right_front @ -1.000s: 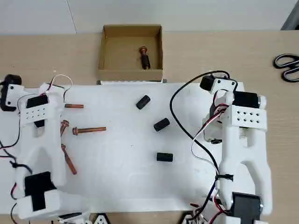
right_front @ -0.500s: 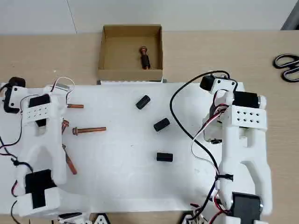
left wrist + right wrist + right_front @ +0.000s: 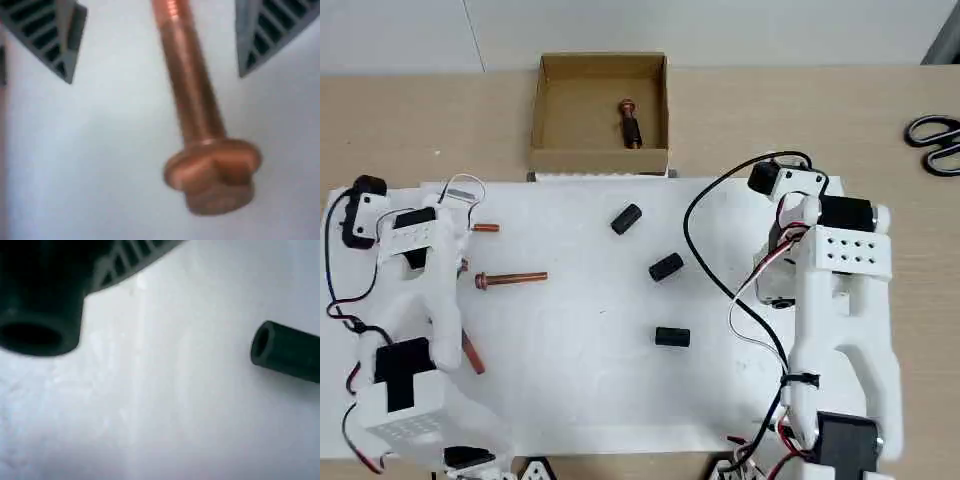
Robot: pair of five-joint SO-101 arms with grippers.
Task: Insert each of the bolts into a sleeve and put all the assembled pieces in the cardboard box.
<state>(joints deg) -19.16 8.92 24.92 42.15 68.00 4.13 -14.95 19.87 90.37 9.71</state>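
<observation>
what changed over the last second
The left arm swung a little toward the bolts, its open pincer straddling one bolt; nothing was taken or let go. The right arm, holding a sleeve, the three loose sleeves, the cardboard box and the assembled piece stayed put.

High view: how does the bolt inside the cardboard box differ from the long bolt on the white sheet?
The boxed bolt carries a black sleeve; the long bolt is bare. The boxed bolt lies in the cardboard box, the long bolt on the white sheet. The boxed bolt lies crosswise to the long bolt. Both are copper-coloured.
</observation>
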